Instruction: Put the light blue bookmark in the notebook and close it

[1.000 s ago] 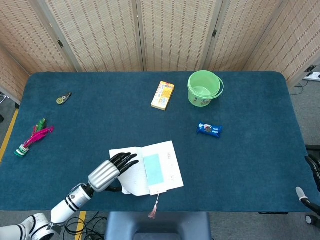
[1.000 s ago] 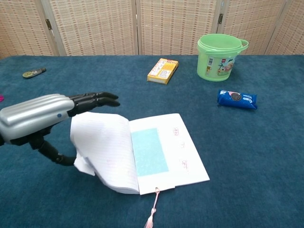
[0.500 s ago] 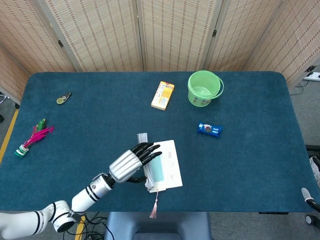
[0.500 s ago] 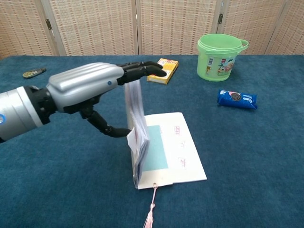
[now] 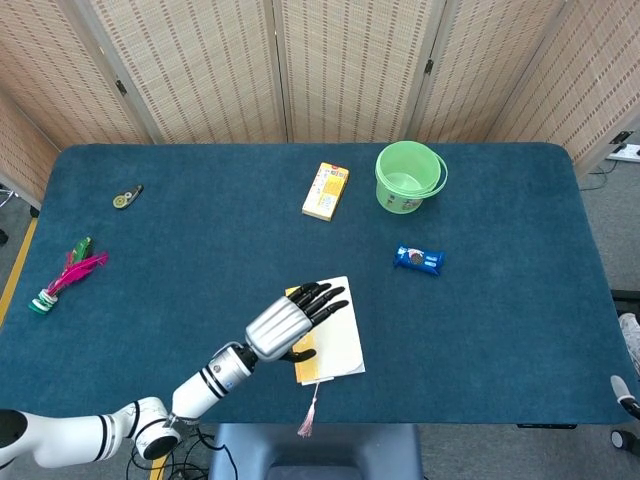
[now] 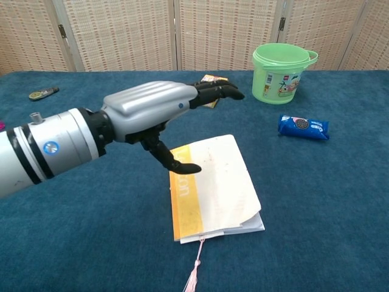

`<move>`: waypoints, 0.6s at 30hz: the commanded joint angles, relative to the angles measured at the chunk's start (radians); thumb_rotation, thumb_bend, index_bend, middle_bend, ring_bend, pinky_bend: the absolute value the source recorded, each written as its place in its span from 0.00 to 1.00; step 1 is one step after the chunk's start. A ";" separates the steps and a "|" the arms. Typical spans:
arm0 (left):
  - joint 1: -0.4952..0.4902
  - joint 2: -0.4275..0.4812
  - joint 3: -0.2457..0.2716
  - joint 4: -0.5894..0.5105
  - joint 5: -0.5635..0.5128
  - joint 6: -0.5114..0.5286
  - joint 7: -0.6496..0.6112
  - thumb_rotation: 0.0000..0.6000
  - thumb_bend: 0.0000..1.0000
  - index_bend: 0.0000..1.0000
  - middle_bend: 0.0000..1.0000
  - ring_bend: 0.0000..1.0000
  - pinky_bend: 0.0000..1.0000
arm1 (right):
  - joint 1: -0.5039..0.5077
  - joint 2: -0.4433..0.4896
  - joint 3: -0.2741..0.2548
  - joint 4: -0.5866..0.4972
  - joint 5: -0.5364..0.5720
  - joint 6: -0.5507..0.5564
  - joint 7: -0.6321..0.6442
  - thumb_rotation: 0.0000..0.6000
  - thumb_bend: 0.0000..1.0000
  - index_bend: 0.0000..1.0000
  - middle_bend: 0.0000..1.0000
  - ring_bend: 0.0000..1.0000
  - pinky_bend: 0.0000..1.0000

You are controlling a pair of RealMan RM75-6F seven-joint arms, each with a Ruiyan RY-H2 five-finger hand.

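The left hand [image 6: 159,108] hovers flat above the notebook [image 6: 213,185], its fingers [image 6: 216,92] stretched out and apart and the thumb hanging down toward the yellow band along the cover's spine side; it holds nothing. From the head view the hand [image 5: 285,322] covers the notebook's left part. The right hand is out of sight in the chest view and shows only partly at the right edge of the head view.

The notebook lies shut near the front edge of the desk [image 5: 500,330], about the middle of its width, cover up, with one front corner of the cover curling a little. The light blue bookmark is hidden inside; only its pink tassel [image 6: 195,276] trails out from the bottom of the spine toward the front edge.

A green plastic bucket [image 6: 281,72] with a folded handle stands toward the back edge, right of centre; the head view looks into it and shows nothing inside [image 5: 408,176]. Just left of it lies a yellow box [image 5: 326,190]. A blue snack packet [image 6: 302,126] lies between the bucket and the notebook, off to the right. Near the left edge lie a pink feathered shuttlecock [image 5: 65,276] and, further back, a small tape measure [image 5: 126,196].

Half a second ago the pages stood upright under the hand with the blue bookmark showing; a second ago the notebook lay open. Now the cover is down.
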 commanded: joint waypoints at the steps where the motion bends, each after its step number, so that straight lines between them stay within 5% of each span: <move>1: 0.033 0.046 0.010 -0.021 -0.036 0.019 0.011 1.00 0.24 0.05 0.01 0.00 0.15 | 0.007 0.002 0.000 -0.001 -0.005 -0.009 -0.003 1.00 0.23 0.07 0.11 0.05 0.07; 12: 0.215 0.271 0.028 -0.172 -0.252 0.142 0.055 1.00 0.24 0.07 0.01 0.00 0.15 | 0.048 -0.006 0.001 0.003 -0.017 -0.070 -0.013 1.00 0.23 0.06 0.11 0.05 0.07; 18: 0.340 0.366 0.045 -0.223 -0.300 0.292 0.065 1.00 0.25 0.07 0.01 0.00 0.15 | 0.093 -0.008 -0.006 0.011 -0.025 -0.145 -0.012 1.00 0.23 0.07 0.11 0.05 0.07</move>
